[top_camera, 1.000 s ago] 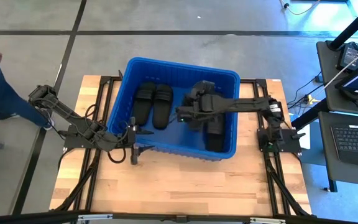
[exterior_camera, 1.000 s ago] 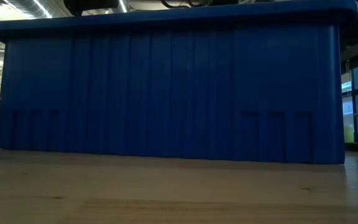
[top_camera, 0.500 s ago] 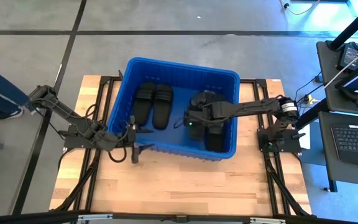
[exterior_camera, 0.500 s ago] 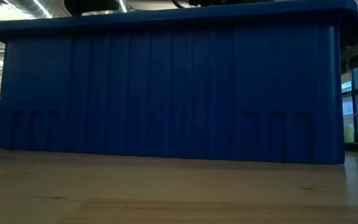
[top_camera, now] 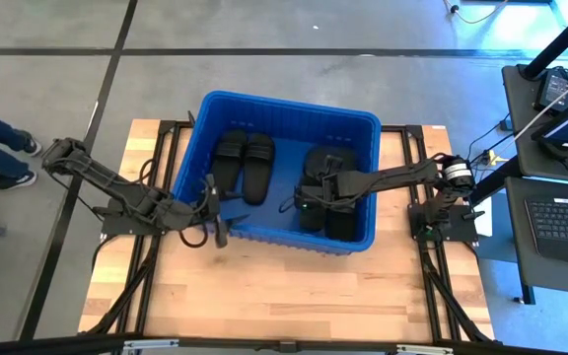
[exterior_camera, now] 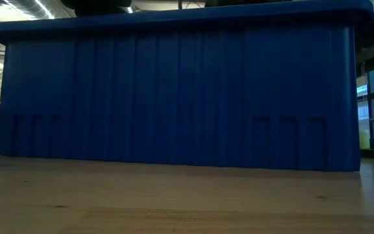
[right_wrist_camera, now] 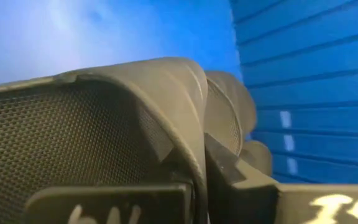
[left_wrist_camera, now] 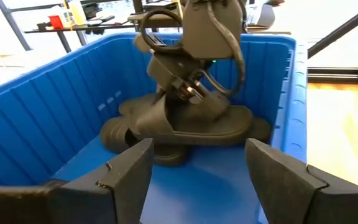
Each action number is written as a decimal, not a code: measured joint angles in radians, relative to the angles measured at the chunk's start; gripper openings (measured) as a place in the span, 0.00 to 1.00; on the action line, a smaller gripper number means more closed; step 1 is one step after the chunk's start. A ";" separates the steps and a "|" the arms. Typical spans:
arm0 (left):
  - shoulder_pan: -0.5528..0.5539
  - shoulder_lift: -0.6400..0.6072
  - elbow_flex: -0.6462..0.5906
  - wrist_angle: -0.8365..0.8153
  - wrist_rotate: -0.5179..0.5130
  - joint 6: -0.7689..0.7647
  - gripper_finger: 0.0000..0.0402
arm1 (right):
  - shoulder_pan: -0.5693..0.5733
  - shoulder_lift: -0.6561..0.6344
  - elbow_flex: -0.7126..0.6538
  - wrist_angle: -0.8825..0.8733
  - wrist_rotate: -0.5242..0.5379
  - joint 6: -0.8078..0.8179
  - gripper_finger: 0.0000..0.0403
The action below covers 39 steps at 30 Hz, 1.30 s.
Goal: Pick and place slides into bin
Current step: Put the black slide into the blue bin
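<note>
Your task looks close to finished: the bin (top_camera: 286,170) sits at the far middle of the table (top_camera: 294,296), and every slide you can see is already inside it, none on the bare wood. A pair of slides (top_camera: 245,166) lies side by side in the bin's left half, and a heap of slides (top_camera: 331,192) fills the right half (the arm covers part of it, so you cannot count the heap from above). What is left, by my judgement, is only the one the right arm is handling. Your right gripper (top_camera: 307,197) is down inside the bin at the heap, its jaws pinched tight on the strap of a slide (right_wrist_camera: 104,118); the left wrist view shows that slide (left_wrist_camera: 191,121) tilted on top of the others, touching them, so letting go should settle it there. Your left gripper (top_camera: 215,210) hangs at the bin's near left rim, jaws spread wide and holding nothing, its fingers (left_wrist_camera: 126,174) pointing into the bin.
</note>
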 joint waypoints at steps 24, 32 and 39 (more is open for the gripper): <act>0.007 0.000 0.000 0.000 0.002 -0.002 0.62 | -0.003 0.009 -0.065 0.112 -0.078 0.000 0.04; 0.006 0.000 0.000 0.000 0.011 -0.008 0.62 | -0.011 0.085 -0.061 0.117 -0.089 -0.004 0.04; 0.006 0.000 0.000 0.000 0.012 -0.010 0.62 | -0.001 0.098 -0.062 0.120 -0.090 -0.002 0.08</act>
